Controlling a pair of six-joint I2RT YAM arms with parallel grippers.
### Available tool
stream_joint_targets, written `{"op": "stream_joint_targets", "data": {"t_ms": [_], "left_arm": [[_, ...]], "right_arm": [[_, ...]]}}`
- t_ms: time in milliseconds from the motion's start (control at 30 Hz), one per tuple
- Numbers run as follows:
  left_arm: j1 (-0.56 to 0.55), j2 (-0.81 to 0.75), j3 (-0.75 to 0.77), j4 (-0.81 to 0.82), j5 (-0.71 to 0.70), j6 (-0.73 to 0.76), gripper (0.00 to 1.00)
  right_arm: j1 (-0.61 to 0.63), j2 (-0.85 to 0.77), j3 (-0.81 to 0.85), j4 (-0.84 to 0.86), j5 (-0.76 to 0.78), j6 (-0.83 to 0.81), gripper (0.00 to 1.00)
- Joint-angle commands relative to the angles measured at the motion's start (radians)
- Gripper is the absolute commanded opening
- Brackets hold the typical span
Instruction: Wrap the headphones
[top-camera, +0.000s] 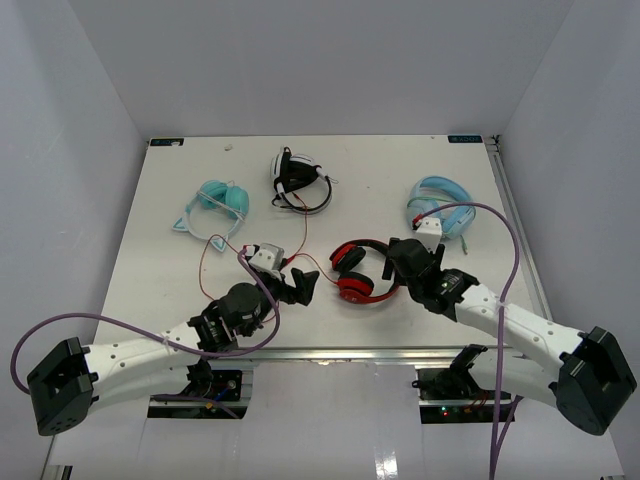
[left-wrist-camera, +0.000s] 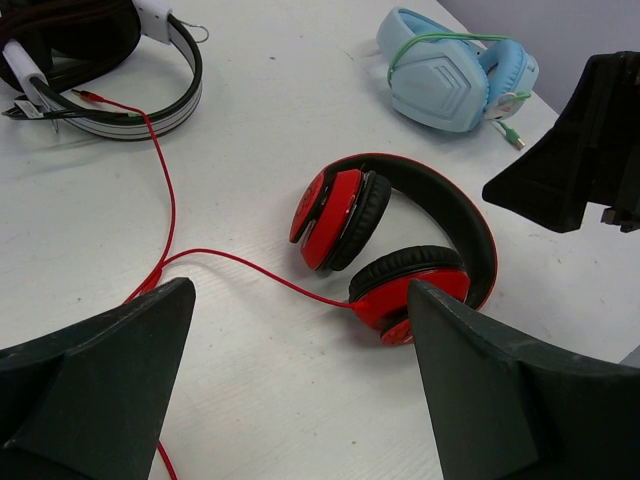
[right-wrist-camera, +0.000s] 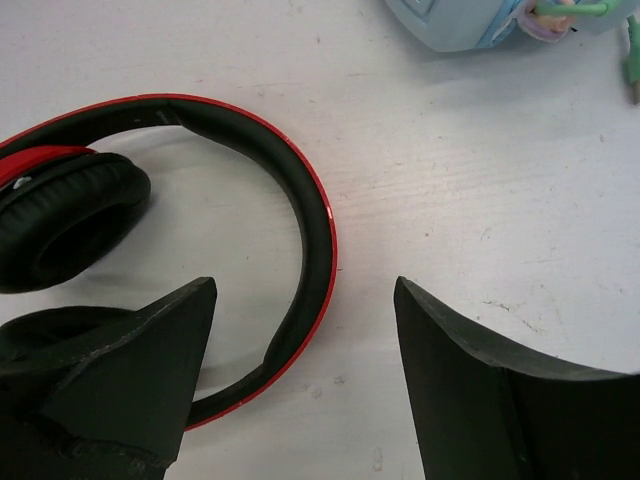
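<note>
Headphones (right-wrist-camera: 316, 240) flat — headband between spread jaws of right gripper (right-wrist-camera: 305, 284).

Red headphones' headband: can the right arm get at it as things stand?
Probably yes. The right gripper is open right at the headphones. Their headband runs between its fingers in the wrist view, and nothing lies in the way.

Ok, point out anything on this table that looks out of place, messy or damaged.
The red headphones lie with their thin cable unwound. It sprawls loose across the table, and its plug end lies up by the black-and-white pair. Nothing looks spilled or broken.
</note>
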Motion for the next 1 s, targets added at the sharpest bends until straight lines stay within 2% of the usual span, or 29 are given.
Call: {"op": "stream_joint_targets", "data": {"t_ms": [0, 167, 333, 633, 967], "left_arm": [[-0.003, 0.004, 0.014, -0.011, -0.032, -0.025, 0.98], [-0.003, 0.005, 0.018, -0.018, -0.039, -0.034, 0.98], [-0.003, 0.009, 0.016, -0.018, -0.044, -0.034, 0.98], [-0.003, 0.007, 0.016, -0.020, -0.045, -0.033, 0.98], [-0.003, 0.038, 0.023, -0.019, -0.048, -0.032, 0.96]], "right_arm": [[-0.036, 0.084, 0.068, 0.028, -0.015, 0.037, 0.78], [-0.069, 0.143, 0.082, 0.058, -0.026, 0.038, 0.77], [-0.108, 0.167, 0.022, 0.150, -0.097, 0.023, 0.75], [-0.118, 0.284, -0.007, 0.239, -0.167, 0.009, 0.73], [-0.118, 0.279, -0.112, 0.295, -0.206, 0.057, 0.70]]}}
